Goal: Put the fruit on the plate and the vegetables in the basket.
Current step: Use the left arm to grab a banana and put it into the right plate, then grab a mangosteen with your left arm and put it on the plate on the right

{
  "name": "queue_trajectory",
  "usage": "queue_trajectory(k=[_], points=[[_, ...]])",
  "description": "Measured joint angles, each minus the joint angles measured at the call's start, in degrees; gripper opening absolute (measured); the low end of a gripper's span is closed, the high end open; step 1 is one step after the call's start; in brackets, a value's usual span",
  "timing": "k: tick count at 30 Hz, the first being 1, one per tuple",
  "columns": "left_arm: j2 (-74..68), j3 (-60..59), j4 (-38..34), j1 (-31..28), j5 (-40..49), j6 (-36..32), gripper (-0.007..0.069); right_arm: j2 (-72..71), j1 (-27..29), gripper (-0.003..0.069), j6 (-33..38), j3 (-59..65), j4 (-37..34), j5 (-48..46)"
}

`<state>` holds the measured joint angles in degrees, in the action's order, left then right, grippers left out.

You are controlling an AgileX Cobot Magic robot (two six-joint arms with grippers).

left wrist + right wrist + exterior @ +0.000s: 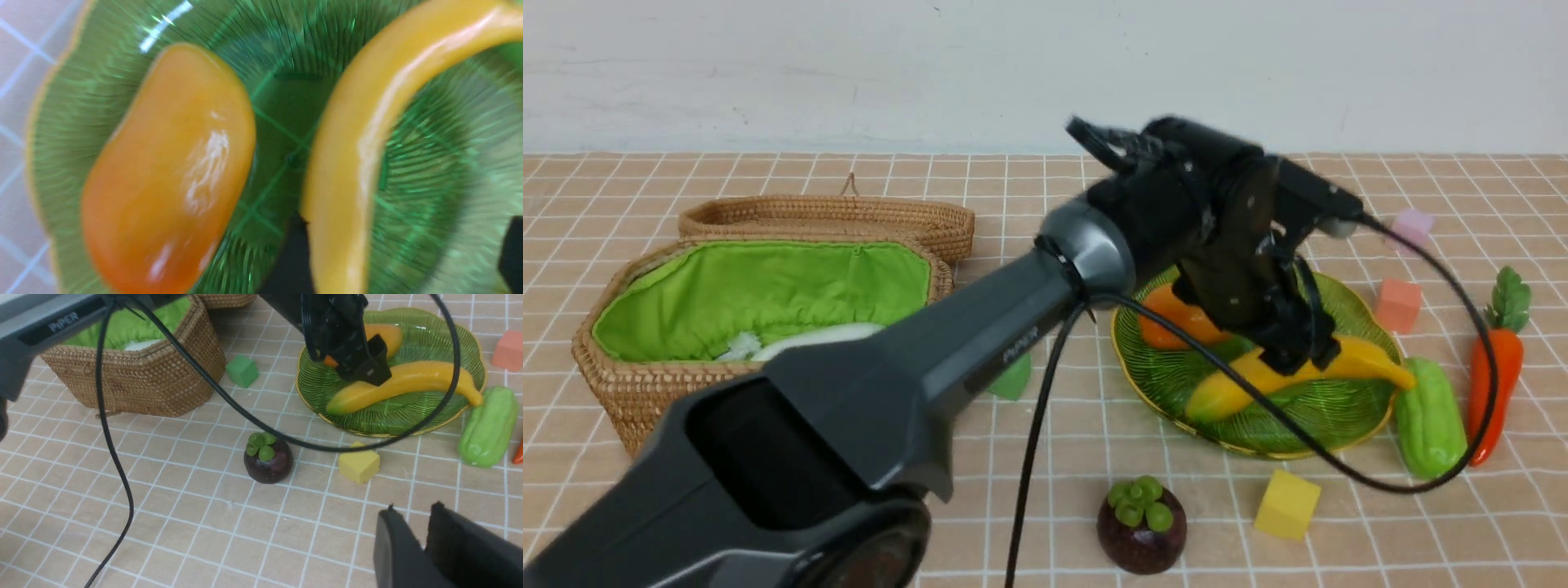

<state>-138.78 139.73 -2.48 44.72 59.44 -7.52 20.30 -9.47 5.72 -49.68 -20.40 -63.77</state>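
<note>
The green plate [1327, 420] holds the orange-yellow mango [1168, 320] and the yellow banana [1368, 359]. My left gripper [1294, 355] hangs just over the banana's middle. In the left wrist view its fingers stand wide apart, open [402, 261], with the banana [367, 122] lying beside one finger and the mango [171, 171] further off. The mangosteen [1141, 523] stands on the table in front of the plate. The gourd [1429, 416] and carrot [1494, 384] lie right of the plate. The radish [817, 336] lies in the basket [645, 384]. My right gripper [413, 507] is partly open and empty above the table.
A yellow cube [1286, 504] sits by the plate's front edge, a green cube [1013, 380] between basket and plate, and a salmon cube [1396, 304] and a pink cube [1411, 224] behind. The left arm's cable [1339, 465] loops over the plate. The basket lid [833, 216] lies open behind.
</note>
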Motion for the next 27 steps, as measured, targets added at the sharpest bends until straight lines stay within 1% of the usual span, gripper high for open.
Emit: queue_trajectory(k=[1,3,4,5,6,7,9,10,11,12,14,15,16,18,21,23,24,25,26,27], points=[[1.5,0.0,0.0,0.0,2.4,0.6,0.0659,0.0,0.0,0.0144,0.0,-0.1,-0.1,0.0],[4.2,0.0,-0.1,-0.1,7.2,2.8,0.0654,0.0,0.0,0.0144,0.0,-0.2,-0.1,0.0],[4.8,0.0,-0.1,-0.1,8.2,3.1,0.0652,0.0,0.0,0.0144,0.0,-0.2,-0.1,0.0],[7.9,-0.5,0.2,-0.2,10.6,6.4,0.0612,0.0,0.0,0.0144,0.0,-0.2,-0.1,0.0],[8.3,-0.9,0.3,-0.2,10.7,7.5,0.0597,0.0,0.0,0.0144,0.0,-0.2,-0.1,0.0],[11.8,-2.9,1.2,-0.2,11.2,9.7,0.0528,0.0,0.0,0.0144,0.0,-0.2,-0.1,0.0],[18.1,-8.7,2.5,-0.1,11.5,11.1,0.0398,0.0,0.0,0.0147,0.0,-0.4,-0.1,-0.1],[18.7,-9.3,2.5,0.0,11.5,11.2,0.037,0.0,0.0,0.0147,0.0,-0.4,-0.1,-0.1],[23.3,-14.4,2.5,0.0,11.6,11.1,0.0272,0.0,0.0,0.0149,0.0,-0.4,-0.1,-0.3],[25.9,-19.1,2.1,0.0,11.7,10.4,0.0204,0.0,0.0,0.015,0.0,-0.4,-0.1,-0.3],[29.3,-25.5,0.9,0.1,11.9,8.6,0.0151,0.0,0.0,0.0151,0.0,-0.4,-0.1,-0.4],[30.3,-29.4,0.3,0.2,11.9,7.0,0.0141,0.0,0.0,0.0151,0.0,-0.4,-0.1,-0.4],[30.9,-32.2,-0.4,0.4,11.9,5.8,0.0145,0.0,0.0,0.0151,0.0,-0.4,-0.1,-0.4],[30.7,-38.8,-1.6,0.7,10.2,2.6,0.0204,0.0,0.0,0.0151,0.0,-0.4,-0.2,-0.4],[28.5,-43.7,-2.3,0.9,5.2,0.8,0.0357,0.0,0.0,0.0151,0.0,-0.4,-0.2,-0.4],[26.5,-44.8,-2.4,0.9,1.3,0.4,0.0498,0.0,0.0,0.0151,0.0,-0.4,-0.2,-0.4],[26.3,-44.8,-2.4,0.9,0.9,0.4,0.0498,0.0,0.0,0.0151,0.0,-0.4,-0.2,-0.4],[25.1,-44.9,-2.4,0.9,-1.4,-0.2,0.0581,0.0,0.0,0.0151,0.0,-0.3,-0.2,-0.4],[24.3,-44.9,-2.4,0.9,-2.8,-1.0,0.0621,0.0,0.0,0.0151,0.0,-0.2,-0.2,-0.4],[23.7,-44.9,-2.4,0.9,-3.8,-1.8,0.0645,0.0,0.0,0.0152,0.0,-0.2,-0.2,-0.4]])
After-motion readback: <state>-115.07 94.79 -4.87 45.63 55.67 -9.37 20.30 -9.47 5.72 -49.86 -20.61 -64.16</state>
